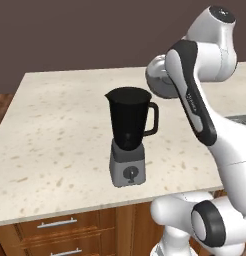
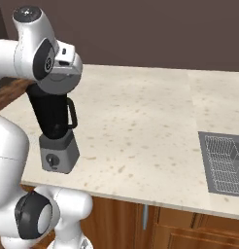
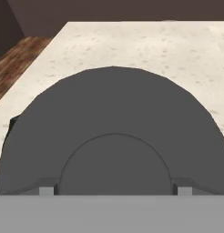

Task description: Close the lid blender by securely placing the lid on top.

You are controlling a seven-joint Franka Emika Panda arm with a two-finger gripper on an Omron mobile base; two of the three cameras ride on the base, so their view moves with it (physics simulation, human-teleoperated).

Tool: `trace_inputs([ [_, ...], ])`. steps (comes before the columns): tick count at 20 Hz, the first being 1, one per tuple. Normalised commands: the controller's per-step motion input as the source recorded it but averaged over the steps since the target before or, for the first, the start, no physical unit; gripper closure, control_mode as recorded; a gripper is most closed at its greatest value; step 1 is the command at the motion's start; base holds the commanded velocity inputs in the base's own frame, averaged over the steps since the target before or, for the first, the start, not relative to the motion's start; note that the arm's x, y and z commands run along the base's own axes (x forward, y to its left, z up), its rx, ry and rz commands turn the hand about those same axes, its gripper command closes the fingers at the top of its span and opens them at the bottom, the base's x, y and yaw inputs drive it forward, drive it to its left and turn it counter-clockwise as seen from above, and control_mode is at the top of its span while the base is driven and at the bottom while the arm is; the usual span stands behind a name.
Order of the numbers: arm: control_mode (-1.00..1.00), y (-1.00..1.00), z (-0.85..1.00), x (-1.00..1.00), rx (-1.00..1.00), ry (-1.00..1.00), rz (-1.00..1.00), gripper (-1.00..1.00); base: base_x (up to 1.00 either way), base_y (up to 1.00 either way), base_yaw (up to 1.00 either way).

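Right now the lid (image 3: 113, 132) sits close up against the hand camera, a dark grey disc with a raised round centre, and the two small grey tabs at its lower edge look like the fingers (image 3: 46, 190) pinching it from either side, so you appear to be carrying it; the gap itself is hidden, so judge that grip as likely, not certain. Your target, the blender (image 1: 128, 137), stands on the counter (image 1: 55, 125) near the front edge, jar mouth open, handle at about 3 o'clock in the left base view. From the hand camera, a sliver of black shows at 9 o'clock beside the lid, probably the jar. Centre the disc over the mouth, keep it level, lower straight down, and press before letting go. No brand, label or readable writing shows on the blender or lid.
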Motion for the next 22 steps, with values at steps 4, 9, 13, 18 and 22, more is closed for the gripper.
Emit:
trace_inputs([
  [4, -1.0, 0.54, 0.05, 0.19, 0.0, 0.19, 0.04, 1.0, 0.0, 0.0, 0.0],
  [9, -1.0, 0.36, 0.07, 0.31, -0.01, 0.29, 0.01, 1.0, 0.0, 0.0, 0.0],
  [13, -1.0, 0.29, 0.21, 0.26, -0.04, 0.26, 0.0, 1.0, 0.0, 0.0, 0.0],
  [18, -1.0, 0.32, -0.01, 0.07, -0.12, 0.19, 0.0, 1.0, 0.0, 0.0, 0.0],
  [22, -1.0, 0.21, -0.09, 0.01, -0.14, 0.04, 0.0, 1.0, 0.0, 0.0, 0.0],
])
